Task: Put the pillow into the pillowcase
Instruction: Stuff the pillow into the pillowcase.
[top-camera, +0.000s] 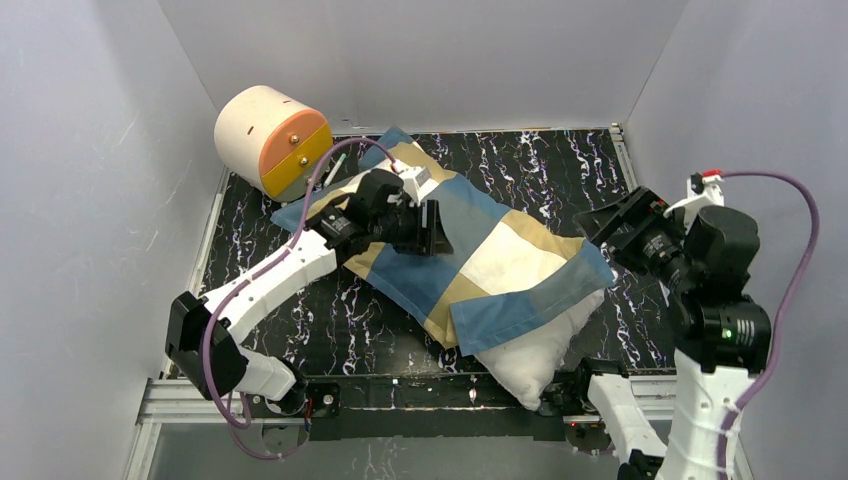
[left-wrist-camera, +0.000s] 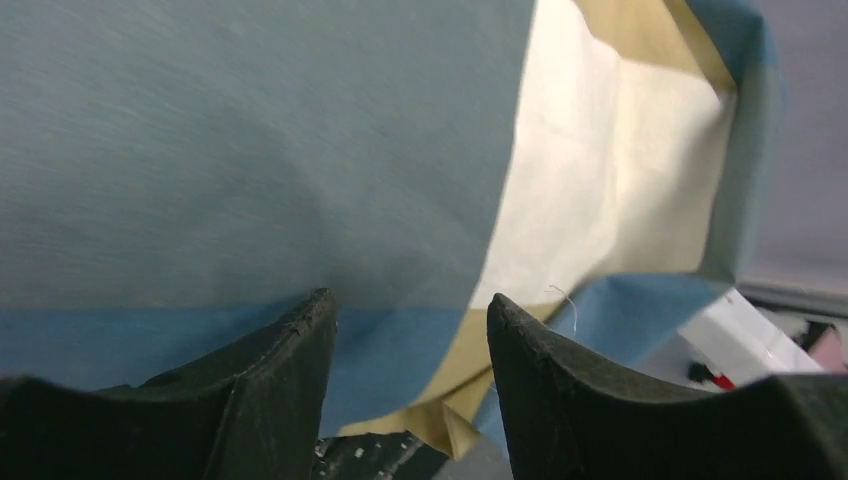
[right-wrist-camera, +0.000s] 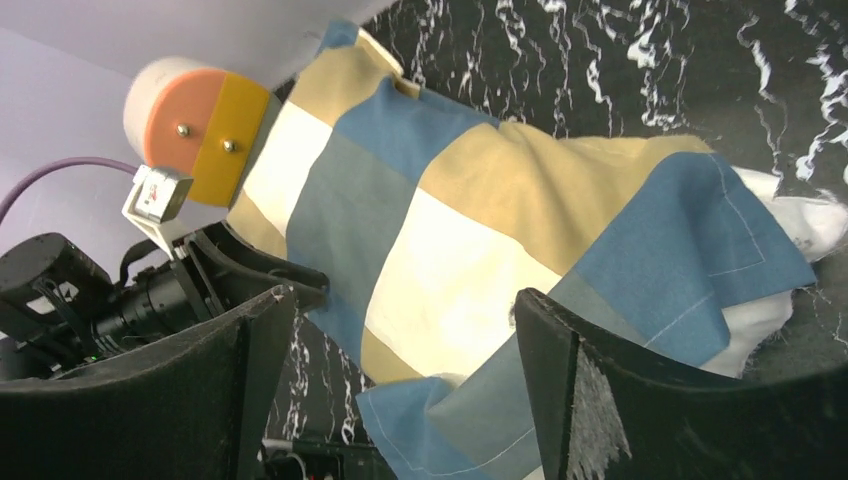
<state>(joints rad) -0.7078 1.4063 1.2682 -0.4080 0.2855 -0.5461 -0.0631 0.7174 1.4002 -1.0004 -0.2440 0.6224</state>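
Pillowcase lies diagonally on the black marbled counter. Pillow is mostly inside it, with the white end sticking out at the near-right opening. Left end effector sits over the far-left part of the case, jaws partly apart, nothing gripped. Right end effector is off the pillow's right side, jaws wide, empty. Cream-and-orange cylinder stands just beside the case's far corner.
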